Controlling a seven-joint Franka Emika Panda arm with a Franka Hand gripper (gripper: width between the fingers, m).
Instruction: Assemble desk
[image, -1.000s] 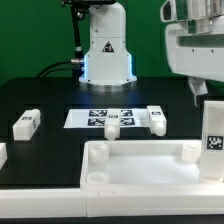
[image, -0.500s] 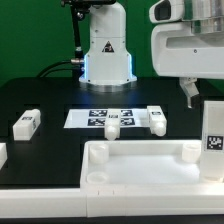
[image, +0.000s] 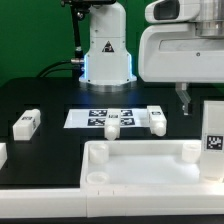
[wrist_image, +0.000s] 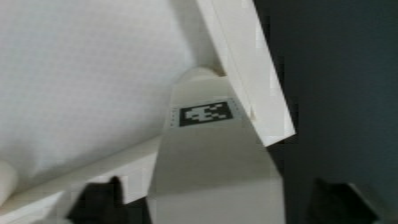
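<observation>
The white desk panel (image: 140, 166) lies at the front, rim up, with corner sockets. One white leg (image: 213, 130) with a square tag stands upright in its corner on the exterior view's right. My gripper (image: 184, 103) hangs open around that leg's top, one finger toward the exterior view's left. In the wrist view the tagged leg (wrist_image: 210, 150) shows between my two dark fingertips (wrist_image: 338, 203), with the panel (wrist_image: 89, 80) behind it and the gripper (wrist_image: 217, 207) holding nothing. Whether a finger touches the leg I cannot tell.
The marker board (image: 95, 118) lies mid-table with two short legs (image: 112, 126) (image: 158, 122) by it. Another leg (image: 26, 123) lies at the exterior view's left, and one more (image: 2, 154) is cut by the left edge. The robot base (image: 106, 50) stands behind.
My hand has turned in place, with the fingertip beside the upright leg. The parts have not moved.
</observation>
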